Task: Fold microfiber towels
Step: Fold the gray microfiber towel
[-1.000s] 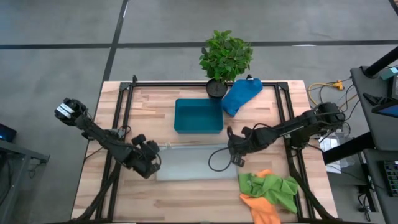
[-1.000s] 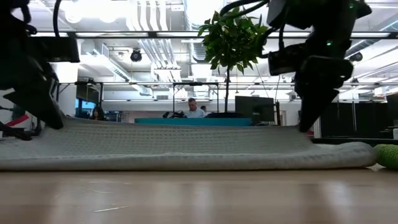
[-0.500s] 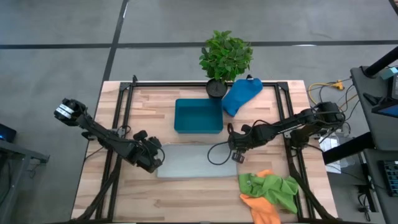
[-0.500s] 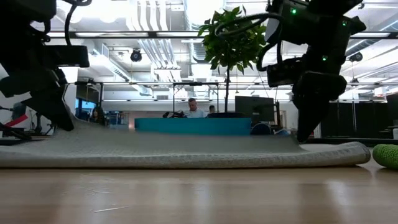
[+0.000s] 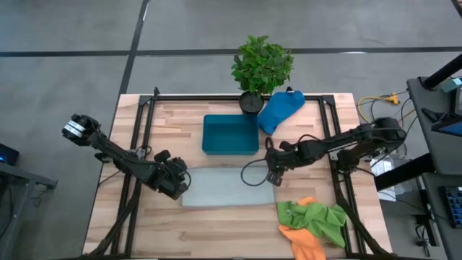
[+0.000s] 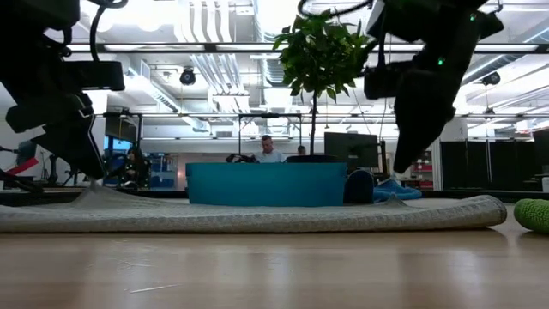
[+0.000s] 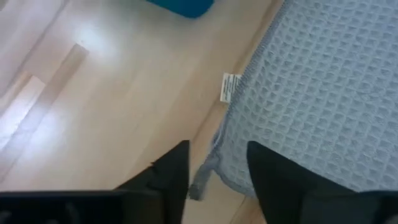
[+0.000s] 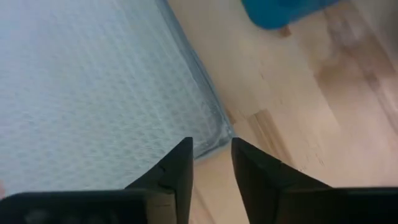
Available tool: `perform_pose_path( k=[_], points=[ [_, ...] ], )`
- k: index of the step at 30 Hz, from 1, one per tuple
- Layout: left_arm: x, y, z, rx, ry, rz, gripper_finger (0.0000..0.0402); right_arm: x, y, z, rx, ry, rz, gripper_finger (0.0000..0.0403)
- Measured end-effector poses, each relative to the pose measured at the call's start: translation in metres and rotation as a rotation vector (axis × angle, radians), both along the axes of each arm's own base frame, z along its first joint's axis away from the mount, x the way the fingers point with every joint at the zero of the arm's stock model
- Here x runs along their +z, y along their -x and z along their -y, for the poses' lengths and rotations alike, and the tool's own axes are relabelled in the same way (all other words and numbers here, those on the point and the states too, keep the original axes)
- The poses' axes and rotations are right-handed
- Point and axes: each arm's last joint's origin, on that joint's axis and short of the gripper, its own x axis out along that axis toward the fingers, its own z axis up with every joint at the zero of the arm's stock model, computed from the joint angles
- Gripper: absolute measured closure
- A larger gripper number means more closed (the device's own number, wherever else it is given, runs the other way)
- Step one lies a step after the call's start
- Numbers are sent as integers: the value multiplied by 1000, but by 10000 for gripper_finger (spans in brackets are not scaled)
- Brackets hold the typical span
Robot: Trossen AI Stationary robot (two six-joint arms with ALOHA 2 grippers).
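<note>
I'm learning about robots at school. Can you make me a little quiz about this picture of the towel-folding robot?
1. True or false: the grey-white towel lies flat between the left gripper and the right gripper.
2. What lies nearest the potted plant? A) blue towel B) orange towel C) green towel
3. Fill in: the blue tray holds ____ towels.

Key: 1 true; 2 A; 3 no.
</note>
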Motion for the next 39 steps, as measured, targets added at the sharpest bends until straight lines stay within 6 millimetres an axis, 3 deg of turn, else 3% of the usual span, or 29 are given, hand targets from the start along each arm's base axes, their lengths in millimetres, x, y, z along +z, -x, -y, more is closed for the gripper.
perform_pose_path(
  k=[8,12,17,25,29,32,39],
  points=[
    [0,-6,9,-60,291,-56,219,13,-4,-9,-13,-50,136,282],
    [5,-16,17,-111,413,15,219,14,-15,-14,-106,-131,249,284],
    [23,-34,32,-314,553,167,219,19,-28,-32,-24,-221,390,286],
    [41,-43,37,-379,565,226,219,19,-26,-63,68,-266,427,280],
    [35,-40,31,-345,443,201,223,16,-25,-70,-55,-333,423,283],
    [30,-44,24,-381,317,178,254,6,-27,-70,-205,-396,388,290],
    [9,-46,-3,-288,236,-20,391,-30,-33,-72,-416,-417,224,341]
  ],
)
